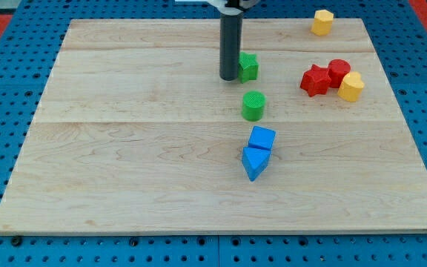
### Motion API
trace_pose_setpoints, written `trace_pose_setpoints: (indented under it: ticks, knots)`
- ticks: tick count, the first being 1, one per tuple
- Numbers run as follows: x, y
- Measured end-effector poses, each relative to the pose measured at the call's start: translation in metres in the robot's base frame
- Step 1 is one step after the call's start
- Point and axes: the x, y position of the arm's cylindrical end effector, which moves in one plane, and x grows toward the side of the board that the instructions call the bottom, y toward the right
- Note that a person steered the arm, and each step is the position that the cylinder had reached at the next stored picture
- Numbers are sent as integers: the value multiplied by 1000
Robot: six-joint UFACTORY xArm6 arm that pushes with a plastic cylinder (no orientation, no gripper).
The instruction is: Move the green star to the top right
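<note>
The green star (249,67) lies on the wooden board (124,148), above the middle and a little to the right. My tip (228,77) stands right against the star's left side, seemingly touching it. The rod partly hides the star's left edge. The board's top right corner holds a yellow block (322,22).
A green cylinder (253,106) sits just below the star. A blue cube (262,138) and a blue triangular block (253,162) lie lower, touching. At the right, a red star (315,80), a red cylinder (339,71) and a yellow block (351,87) cluster together.
</note>
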Motion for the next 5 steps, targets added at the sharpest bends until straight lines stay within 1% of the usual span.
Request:
trace_pose_setpoints:
  ticks: [1,2,3,4,5]
  knots:
    - [28,-25]
    - [63,-35]
    - [20,-22]
    - [-16,20]
    - [-33,72]
